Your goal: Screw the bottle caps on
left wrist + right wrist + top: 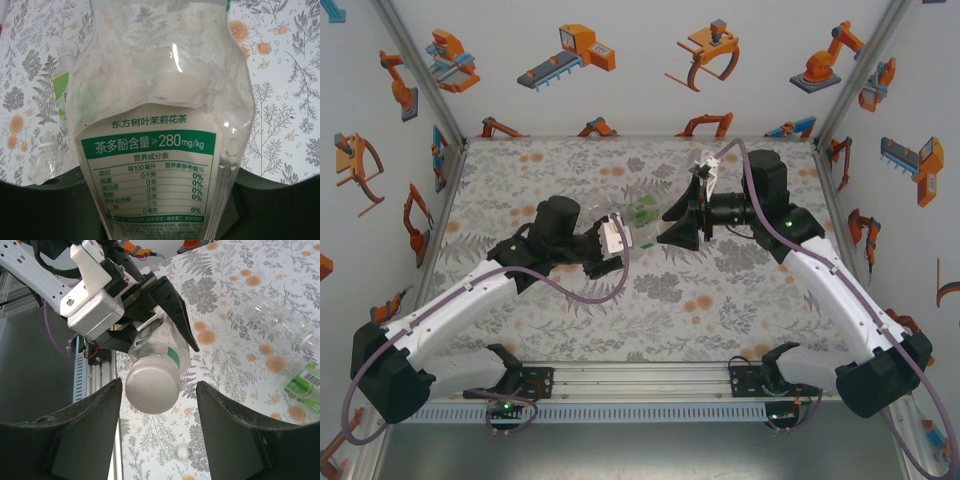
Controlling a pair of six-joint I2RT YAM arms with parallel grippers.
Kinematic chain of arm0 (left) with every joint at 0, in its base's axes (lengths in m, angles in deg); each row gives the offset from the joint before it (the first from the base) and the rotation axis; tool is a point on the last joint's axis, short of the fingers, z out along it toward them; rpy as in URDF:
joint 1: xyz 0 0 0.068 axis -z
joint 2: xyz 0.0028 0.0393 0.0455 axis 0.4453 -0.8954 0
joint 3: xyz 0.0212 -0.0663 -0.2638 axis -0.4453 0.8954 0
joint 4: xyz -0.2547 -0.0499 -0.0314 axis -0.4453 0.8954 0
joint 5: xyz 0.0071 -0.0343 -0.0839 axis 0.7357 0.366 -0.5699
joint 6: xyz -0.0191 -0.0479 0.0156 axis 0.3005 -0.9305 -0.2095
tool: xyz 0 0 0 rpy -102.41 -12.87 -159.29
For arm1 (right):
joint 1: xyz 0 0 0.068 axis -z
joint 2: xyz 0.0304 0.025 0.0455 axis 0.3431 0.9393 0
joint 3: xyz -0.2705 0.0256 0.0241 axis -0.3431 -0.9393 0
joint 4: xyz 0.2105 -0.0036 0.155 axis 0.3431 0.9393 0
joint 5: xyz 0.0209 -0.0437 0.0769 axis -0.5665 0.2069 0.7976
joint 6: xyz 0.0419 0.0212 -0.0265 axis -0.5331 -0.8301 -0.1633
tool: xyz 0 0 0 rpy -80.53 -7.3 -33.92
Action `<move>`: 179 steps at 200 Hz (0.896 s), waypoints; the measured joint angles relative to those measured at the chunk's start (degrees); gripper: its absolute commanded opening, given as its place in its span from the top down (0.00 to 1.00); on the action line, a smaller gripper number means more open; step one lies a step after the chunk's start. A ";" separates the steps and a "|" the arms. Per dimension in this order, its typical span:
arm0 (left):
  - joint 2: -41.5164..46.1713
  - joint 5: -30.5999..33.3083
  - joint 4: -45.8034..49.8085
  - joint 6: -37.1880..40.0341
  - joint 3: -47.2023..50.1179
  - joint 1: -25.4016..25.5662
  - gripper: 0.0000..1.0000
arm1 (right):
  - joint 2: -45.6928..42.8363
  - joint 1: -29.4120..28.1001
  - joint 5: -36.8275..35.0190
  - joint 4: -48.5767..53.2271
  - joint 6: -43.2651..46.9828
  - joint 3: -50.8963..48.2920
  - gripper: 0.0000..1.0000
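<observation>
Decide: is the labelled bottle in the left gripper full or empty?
Empty, it seems: the labelled bottle has clear, dented walls above its label, and no liquid shows inside.

The labelled bottle (160, 100) sits in the left gripper (623, 238), with the right gripper (159, 384) directly opposite.

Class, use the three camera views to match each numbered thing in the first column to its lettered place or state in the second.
Column one:
1. labelled bottle
2. whitish cap
3. right claw
4. green-labelled bottle

Column two:
A. lying on the table, at the right edge of the right wrist view
B. open, standing either side of the cap
C. gripped by the left claw, off the table
D. on the end of the held bottle, facing the right wrist camera

Pairs: 1-C, 2-D, 3-B, 4-A
</observation>
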 measured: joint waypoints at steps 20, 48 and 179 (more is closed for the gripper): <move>0.00 0.04 0.00 -0.04 0.00 0.00 1.00 | 0.04 0.00 0.00 -0.02 0.00 -0.07 0.45; 0.00 0.11 0.04 -0.15 0.00 0.00 1.00 | 0.26 -0.02 0.04 -0.50 -0.04 -0.11 0.45; 0.04 1.81 1.14 -0.24 0.00 -0.02 1.00 | 1.11 -0.72 0.17 -2.58 -1.86 -0.22 0.51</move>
